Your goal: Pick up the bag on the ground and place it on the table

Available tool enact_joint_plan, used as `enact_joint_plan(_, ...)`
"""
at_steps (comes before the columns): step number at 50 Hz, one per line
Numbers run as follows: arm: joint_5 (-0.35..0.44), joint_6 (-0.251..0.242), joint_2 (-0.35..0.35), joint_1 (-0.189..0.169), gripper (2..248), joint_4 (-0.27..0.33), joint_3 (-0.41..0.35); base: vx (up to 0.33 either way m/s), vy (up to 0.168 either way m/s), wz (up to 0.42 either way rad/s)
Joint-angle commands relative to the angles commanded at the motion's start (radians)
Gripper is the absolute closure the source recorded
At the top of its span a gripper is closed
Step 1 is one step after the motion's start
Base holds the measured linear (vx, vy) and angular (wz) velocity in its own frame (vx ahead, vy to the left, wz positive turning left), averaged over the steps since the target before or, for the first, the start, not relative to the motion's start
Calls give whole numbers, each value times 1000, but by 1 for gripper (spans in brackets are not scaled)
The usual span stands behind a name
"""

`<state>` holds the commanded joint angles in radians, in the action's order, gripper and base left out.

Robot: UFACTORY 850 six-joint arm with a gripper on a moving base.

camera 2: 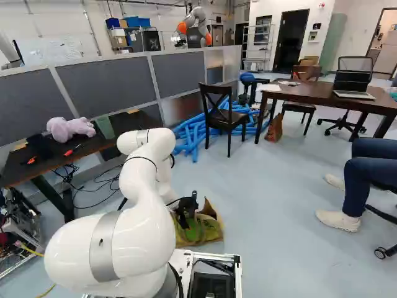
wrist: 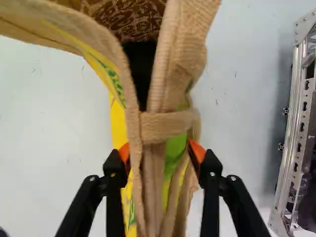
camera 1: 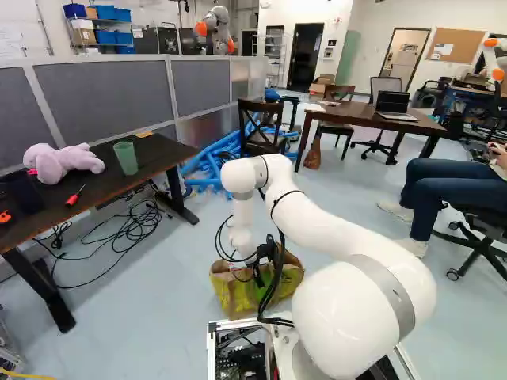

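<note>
Clamps the burlap tote bag (camera 1: 230, 297) by its upper rims with the black gripper (camera 2: 185, 218), pressing orange pads (wrist: 197, 150) against it from two sides. Appears to stand upright on the floor (camera 1: 158, 293), just ahead of the metal base frame (wrist: 295, 128). Points its mouth upward, with a long axis running roughly parallel to the near frame rail. In the wrist view, stretches ahead from between the fingers of the gripper (wrist: 160, 157). Reveals only there a narrow dark gap in the mouth, a burlap strap (wrist: 165, 125) across the rims and a brown patterned surface (wrist: 129, 16); cannot be told as lining or contents. On the black desk (camera 1: 156, 153), has a green cup (camera 1: 127, 157) beside a lilac plush toy (camera 1: 63, 163); cannot tell the cup's contents. Has a brown bag (camera 2: 274, 129) near a leg of the dark wood table (camera 2: 299, 91). Includes, only in the left base view, another robot (camera 1: 498, 75) at the right edge.
</note>
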<state>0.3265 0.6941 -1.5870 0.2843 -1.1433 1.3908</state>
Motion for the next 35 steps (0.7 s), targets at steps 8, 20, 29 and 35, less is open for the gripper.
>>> enact_joint_plan(8, 0, 0, 0, 0, 129, 0, 0, 0, 0, 0)
enact_joint_plan(20, 0, 0, 2, 0, 229, 0, -2, 0, 0, 0)
enact_joint_plan(29, 0, 0, 29, 0, 229, 0, -28, 0, 0, 0)
enact_joint_plan(35, 0, 0, 51, 0, 229, 0, -50, 0, 0, 0)
